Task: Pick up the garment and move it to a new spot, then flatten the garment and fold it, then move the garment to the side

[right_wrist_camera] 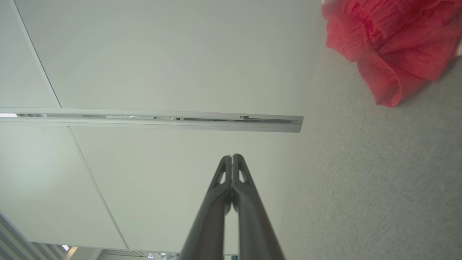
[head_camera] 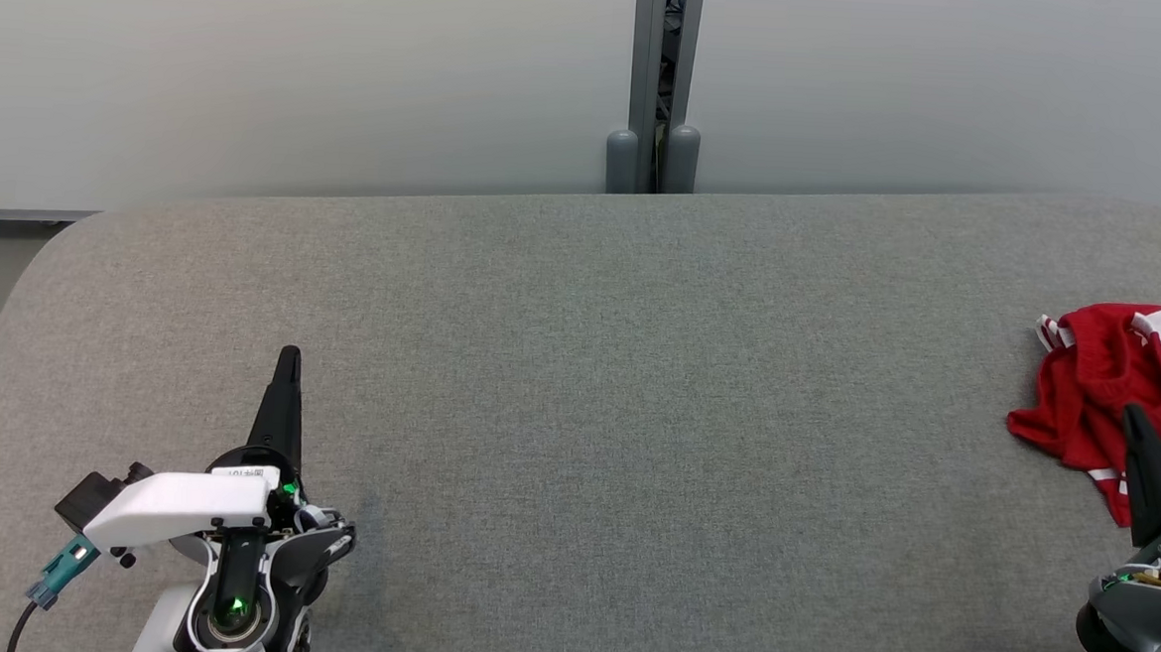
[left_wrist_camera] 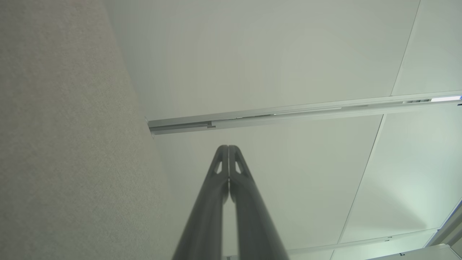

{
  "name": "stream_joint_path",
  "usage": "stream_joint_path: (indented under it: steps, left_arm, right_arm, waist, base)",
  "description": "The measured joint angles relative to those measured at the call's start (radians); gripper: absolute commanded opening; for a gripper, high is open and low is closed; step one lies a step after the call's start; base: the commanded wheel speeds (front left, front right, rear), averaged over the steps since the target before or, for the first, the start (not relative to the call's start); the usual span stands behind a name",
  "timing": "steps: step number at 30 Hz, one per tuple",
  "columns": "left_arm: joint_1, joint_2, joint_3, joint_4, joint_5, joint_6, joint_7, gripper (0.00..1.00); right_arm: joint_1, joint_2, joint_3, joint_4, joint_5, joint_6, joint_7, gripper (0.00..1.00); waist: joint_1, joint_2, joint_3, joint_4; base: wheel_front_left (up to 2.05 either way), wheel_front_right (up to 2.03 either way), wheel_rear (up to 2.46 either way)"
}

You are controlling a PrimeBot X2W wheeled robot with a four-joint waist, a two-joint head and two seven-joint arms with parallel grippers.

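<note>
Garment (head_camera: 1104, 393) rests on a broad grey fabric surface (head_camera: 576, 415) that spans the head view, with a pale wall behind. It is a crumpled red heap with white bands at the surface's far right edge, partly cut off by the frame. Bunched and cropped as it is, its long axis is hard to call; it may run front to back.

The right gripper (head_camera: 1129, 412) is plainly the nearer one. In the head view its tip overlaps the heap's near edge, while its wrist view shows the cloth off to one side of the fingers and apart from them. The fingers are pressed together and hold nothing. Reaching the heap looks like a short move forward and down, with the fingers parted first.

The left gripper (head_camera: 288, 352) hovers at the lower left, well apart from the garment, its fingers also pressed together and empty.
</note>
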Motion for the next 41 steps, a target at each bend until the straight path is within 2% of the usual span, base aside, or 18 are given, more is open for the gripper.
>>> stream_joint_path:
  steps: [41]
  left_arm:
    - [0.000, 0.000, 0.000, 0.000, 0.000, 0.000, 0.000, 0.00]
  right_arm:
    - [0.000, -0.001, 0.001, 0.000, 0.003, 0.000, -0.001, 0.00]
  waist:
    - [0.0000, 0.0001, 0.000, 0.000]
  base:
    - [0.00, 0.00, 0.00]
